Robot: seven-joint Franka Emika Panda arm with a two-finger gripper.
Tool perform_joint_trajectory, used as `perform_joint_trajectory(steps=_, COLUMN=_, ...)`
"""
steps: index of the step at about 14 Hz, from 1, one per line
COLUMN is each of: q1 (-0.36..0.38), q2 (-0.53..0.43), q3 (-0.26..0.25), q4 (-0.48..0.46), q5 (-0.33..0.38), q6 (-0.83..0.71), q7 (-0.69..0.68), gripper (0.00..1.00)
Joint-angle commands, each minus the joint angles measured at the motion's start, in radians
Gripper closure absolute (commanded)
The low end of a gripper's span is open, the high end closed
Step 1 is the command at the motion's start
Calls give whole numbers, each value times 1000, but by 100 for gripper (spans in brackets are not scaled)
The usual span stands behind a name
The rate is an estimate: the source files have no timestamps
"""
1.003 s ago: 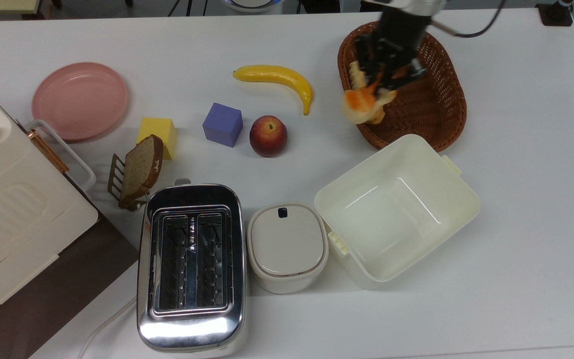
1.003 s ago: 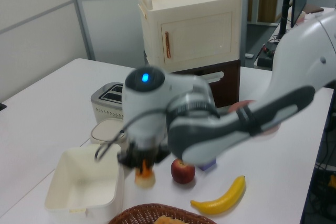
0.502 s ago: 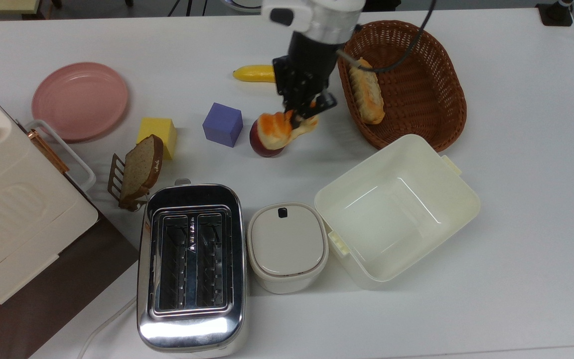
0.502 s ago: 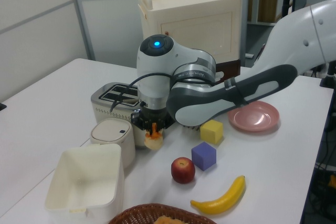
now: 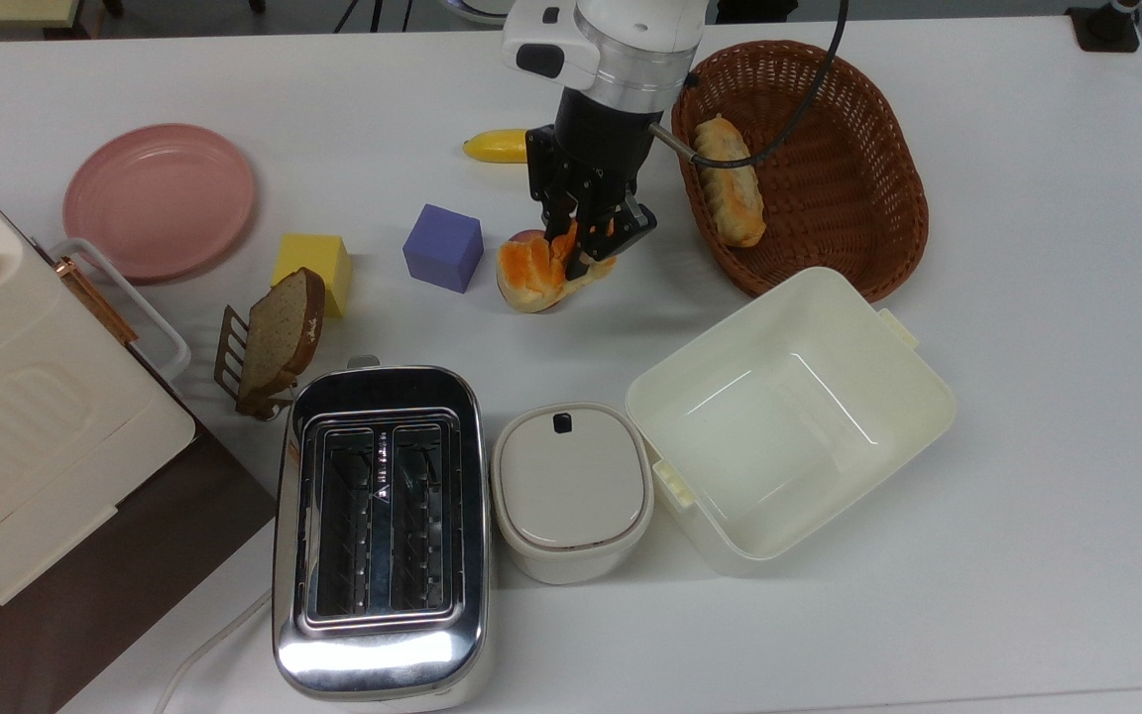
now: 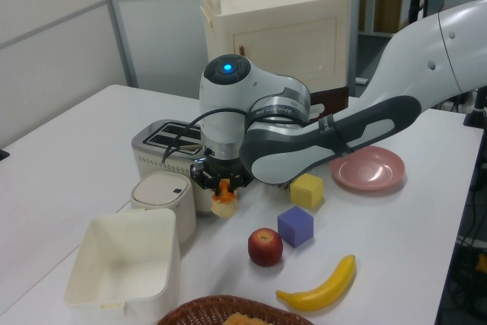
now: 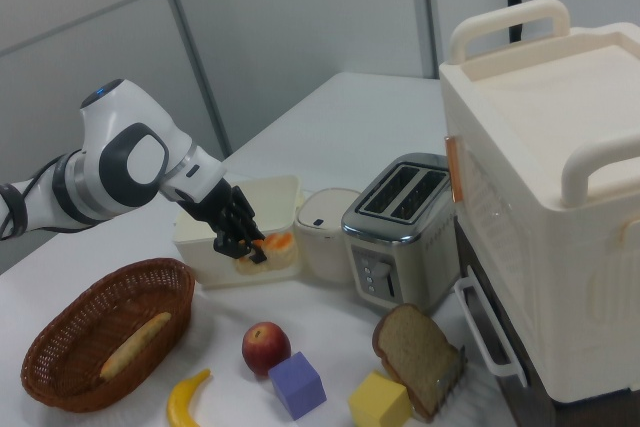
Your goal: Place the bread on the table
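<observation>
White arm (image 6: 426,43) w/ grey joints, blue LED (image 6: 225,66), black gripper (image 5: 586,233), black cable (image 5: 789,114)

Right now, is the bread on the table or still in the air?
In the air: the tool holds the bread clear above the table.

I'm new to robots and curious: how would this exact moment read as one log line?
gripper: shut on bread | bread: held above table, near apple | basket: roll inside | bread not yet set down

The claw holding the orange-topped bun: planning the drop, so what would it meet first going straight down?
Probably bare white table; the claw and stubby orange-topped bun hang beside the red apple.
</observation>
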Motion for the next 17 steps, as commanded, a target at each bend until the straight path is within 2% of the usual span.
perform_joint_trajectory(steps=1, q1=0, q2=-2, q3=-3, q4=7, q5=28, q6=3, q7=-17, gripper=0)
perform_joint_trajectory(steps=9, q1=-17, q2=-23, q3=-1, q4=9, q5=31, q6=-9, q7=-31, gripper=0)
perform_joint_trajectory(steps=11, q1=-47, q2=-67, q3=7, q4=9, q5=56, q6=-63, q7=-132, gripper=0)
perform_joint_trajectory(steps=12, q1=-60, q2=-95, q3=8, q4=13, q5=107, q6=-134, q7=-248, gripper=0)
perform_joint_trajectory(steps=14, q1=-86, q2=-146, q3=7, q4=67, q5=209, q6=-376, q7=-600, gripper=0)
perform_joint_trajectory(steps=16, q1=-153, q2=-183, q3=5, q4=154, q5=235, q6=-646, q7=-1014, gripper=0)
perform_joint_trajectory(steps=17, q1=-187, q2=-199, q3=4, q4=174, q5=234, q6=-684, q7=-1125, gripper=0)
